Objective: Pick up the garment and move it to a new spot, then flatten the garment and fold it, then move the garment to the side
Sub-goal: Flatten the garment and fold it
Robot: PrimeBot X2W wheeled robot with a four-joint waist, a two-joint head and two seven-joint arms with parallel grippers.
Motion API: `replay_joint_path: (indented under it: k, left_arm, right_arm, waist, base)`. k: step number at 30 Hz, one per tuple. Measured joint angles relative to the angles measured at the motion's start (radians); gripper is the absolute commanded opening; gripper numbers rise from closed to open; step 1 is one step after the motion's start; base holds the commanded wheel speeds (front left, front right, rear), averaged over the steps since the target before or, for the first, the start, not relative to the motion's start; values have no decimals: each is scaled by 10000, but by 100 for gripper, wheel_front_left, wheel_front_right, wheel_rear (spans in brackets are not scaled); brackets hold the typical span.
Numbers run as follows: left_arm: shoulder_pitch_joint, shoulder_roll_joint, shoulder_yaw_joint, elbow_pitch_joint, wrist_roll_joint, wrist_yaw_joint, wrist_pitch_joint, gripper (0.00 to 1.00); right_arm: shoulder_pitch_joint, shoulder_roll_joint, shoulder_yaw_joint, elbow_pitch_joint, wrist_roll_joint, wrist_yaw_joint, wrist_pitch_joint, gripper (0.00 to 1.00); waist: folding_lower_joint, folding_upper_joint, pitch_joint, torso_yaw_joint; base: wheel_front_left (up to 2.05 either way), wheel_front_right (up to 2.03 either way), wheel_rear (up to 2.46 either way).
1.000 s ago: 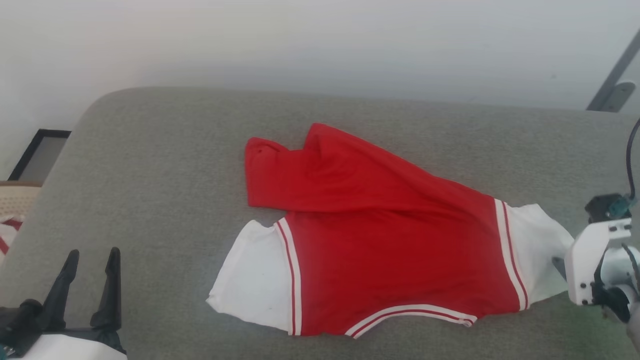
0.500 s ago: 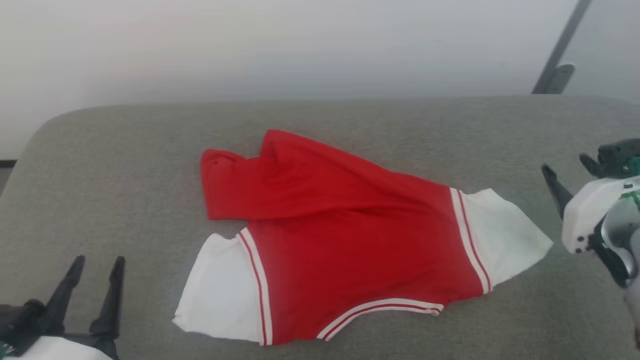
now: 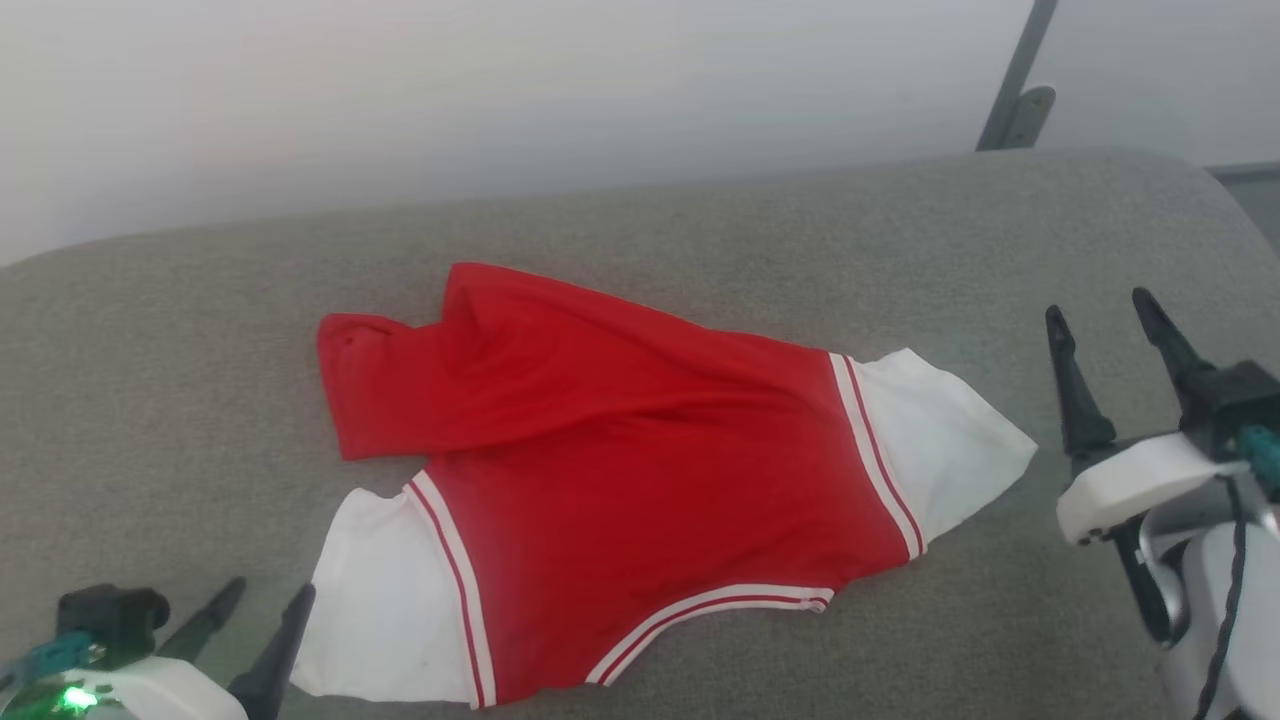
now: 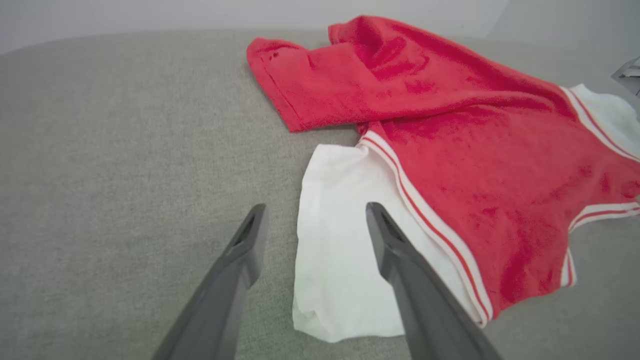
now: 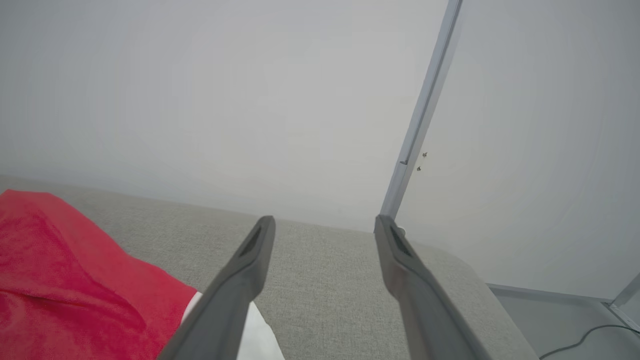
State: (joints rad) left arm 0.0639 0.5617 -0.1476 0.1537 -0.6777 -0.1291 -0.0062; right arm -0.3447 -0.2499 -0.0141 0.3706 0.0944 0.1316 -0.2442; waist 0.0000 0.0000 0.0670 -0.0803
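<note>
One shirt (image 3: 640, 470) lies crosswise, sleeve to sleeve, collar nearside; left gripper (image 3: 270, 588) and right gripper (image 3: 1096, 304) flank it, spread wide, holding nothing.

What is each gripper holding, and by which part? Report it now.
Nothing is held. The left gripper and the right gripper both stand open and empty; the garment lies loose on the grey cushion.

The garment (image 3: 640, 470) is soft matt cloth, lightly creased. The grey cushion (image 3: 200, 380) under it is coarse woven fabric, also matt. The right gripper (image 3: 1095, 301) has dark fingers — smooth, matt, plastic-looking.
</note>
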Motion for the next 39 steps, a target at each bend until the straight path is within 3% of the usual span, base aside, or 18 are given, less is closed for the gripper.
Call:
replay_joint_path:
  k: [10,20,21,22,23,29,39]
  left_arm:
    - [-669,280,-679,995,-838,209,3239,100]
    - [-1689,257,-1302,1743,-1120,591,5359,100]
    - [-1806,267,-1388,1804,-1112,591,5591,32]
    - [-1908,226,-1423,1887,-1150,617,5797,32]
    - [-1981,226,-1469,1941,-1218,639,6031,0]
    - [-2140,182,-1668,1900,-1233,587,6341,0]
    - [-2500,127,-1900,1484,-1137,585,6399,0]
  right_arm:
    - [956,1116,-746,-1143,-706,0,-136,100]
    - [1160,1200,-769,-1292,-711,0,84,100]
    - [1160,1200,-759,-1294,-658,0,136,100]
    - [1167,1183,-725,-1285,-619,0,203,100]
    - [1180,1164,-683,-1267,-518,0,297,100]
    - [1067,767,-272,-779,403,0,1668,100]
    - [-433,-1043,1233,771,2683,0,4721,100]
  waist:
    - [0,0,353,-319]
    - [0,0,505,-369]
    - [0,0,515,-372]
    - [0,0,525,-371]
    - [0,0,534,-366]
    - [0,0,634,-298]
    - [0,0,1053,206]
  base:
    - [0,0,0]
    - [0,0,0]
    - [0,0,0]
    - [0,0,0]
    - [0,0,0]
    - [0,0,0]
    - [0,0,0]
